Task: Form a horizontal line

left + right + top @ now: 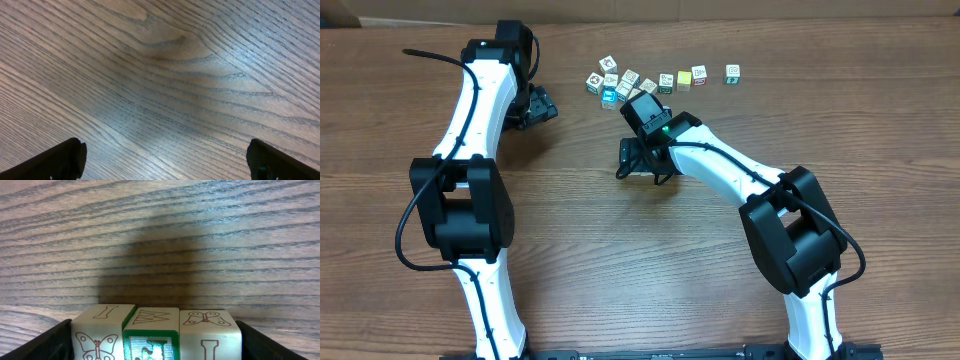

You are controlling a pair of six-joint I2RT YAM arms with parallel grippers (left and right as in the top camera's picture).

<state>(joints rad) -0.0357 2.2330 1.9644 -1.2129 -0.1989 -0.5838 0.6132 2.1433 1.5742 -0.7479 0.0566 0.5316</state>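
Note:
Several small wooden picture blocks (666, 81) lie in a loose row at the back of the table, with one block (732, 72) apart at the right end. My right gripper (625, 95) is in front of that row. In the right wrist view its fingers (155, 342) hold three blocks side by side: a butterfly block (97, 335), a green-framed block (150, 340) and another butterfly block (210, 332). The middle one sits slightly nearer the camera. My left gripper (535, 105) is open and empty (162, 157) over bare wood, left of the blocks.
The wooden table (620, 250) stretches toward the front. The two arms' bases stand at the front edge. A black cable (430, 55) runs at the back left.

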